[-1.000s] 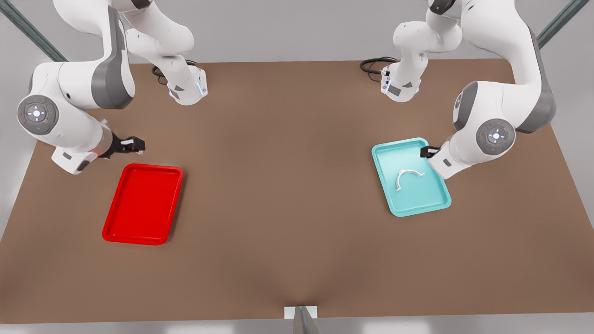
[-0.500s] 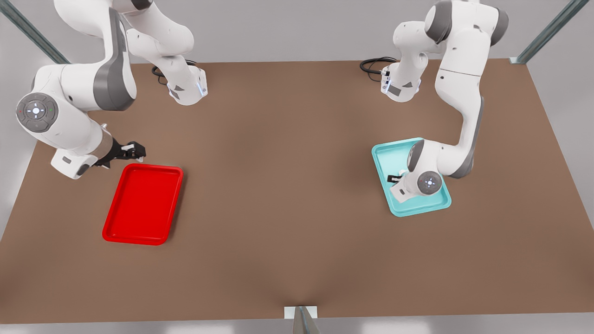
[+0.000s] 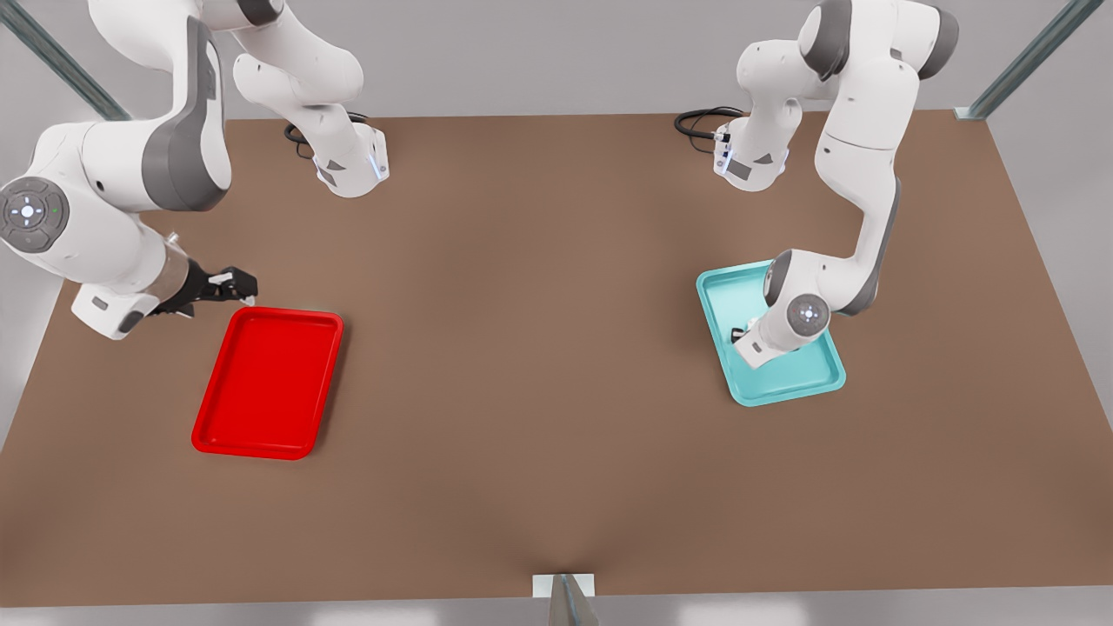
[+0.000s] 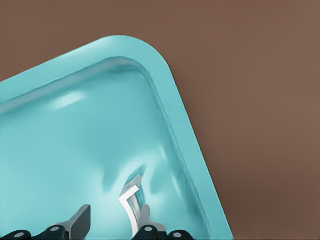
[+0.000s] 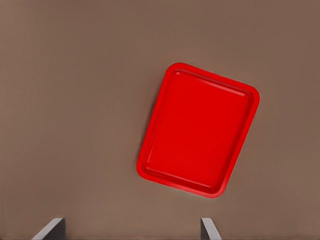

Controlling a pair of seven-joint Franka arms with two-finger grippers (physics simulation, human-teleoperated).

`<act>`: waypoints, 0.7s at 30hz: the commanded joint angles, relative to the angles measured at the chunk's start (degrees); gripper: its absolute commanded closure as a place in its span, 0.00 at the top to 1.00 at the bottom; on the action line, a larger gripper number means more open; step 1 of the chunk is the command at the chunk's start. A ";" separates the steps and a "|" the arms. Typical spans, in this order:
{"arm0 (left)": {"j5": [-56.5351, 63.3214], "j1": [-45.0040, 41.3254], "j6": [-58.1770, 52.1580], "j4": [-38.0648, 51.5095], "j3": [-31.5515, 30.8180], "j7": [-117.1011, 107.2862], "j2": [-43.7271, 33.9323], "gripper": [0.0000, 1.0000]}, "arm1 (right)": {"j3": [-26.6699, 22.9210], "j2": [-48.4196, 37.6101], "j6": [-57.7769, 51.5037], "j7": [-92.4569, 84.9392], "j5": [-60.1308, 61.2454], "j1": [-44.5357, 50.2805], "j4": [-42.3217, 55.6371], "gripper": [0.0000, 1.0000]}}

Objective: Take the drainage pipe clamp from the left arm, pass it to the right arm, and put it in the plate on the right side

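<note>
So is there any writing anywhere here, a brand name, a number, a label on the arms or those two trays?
No readable text anywhere.
Red tray: plain, no label.
Teal tray: plain, no label.
Pipe clamp, between the left gripper's open fingers: plain white.
Round joint caps on the arms: small light dots and marks, not letters.
Right gripper, open beside the red tray: no marking.

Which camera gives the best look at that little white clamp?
The left wrist view. There the drainage pipe clamp lies in the teal tray, between the open fingers of the left hand, though partly cut off. In the front view the arm over that tray hides it. The right wrist view looks at the red plate instead.
</note>
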 commanded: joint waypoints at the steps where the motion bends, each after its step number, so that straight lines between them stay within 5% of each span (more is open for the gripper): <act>1: -0.09 0.04 1.18 -0.47 0.00 0.46 0.10 0.54 | -0.18 0.24 -0.36 -1.63 0.40 -0.85 0.77 1.00; 7: -0.18 0.04 1.26 -1.61 0.00 0.11 0.54 0.54 | -0.01 1.21 1.31 -1.45 0.66 -1.46 0.77 1.00; 8: -0.18 0.04 1.18 -1.53 0.00 0.02 0.45 0.39 | -0.01 1.21 1.31 -1.36 0.75 -1.46 0.77 1.00; 12: -1.94 0.04 1.09 -1.53 0.00 0.02 0.37 0.26 | -0.01 1.21 1.39 -1.45 1.71 -1.46 0.51 1.00; 21: -1.85 0.04 1.18 -1.26 0.00 0.11 0.98 0.28 | -0.01 1.29 2.19 -1.45 1.71 -1.38 0.16 1.00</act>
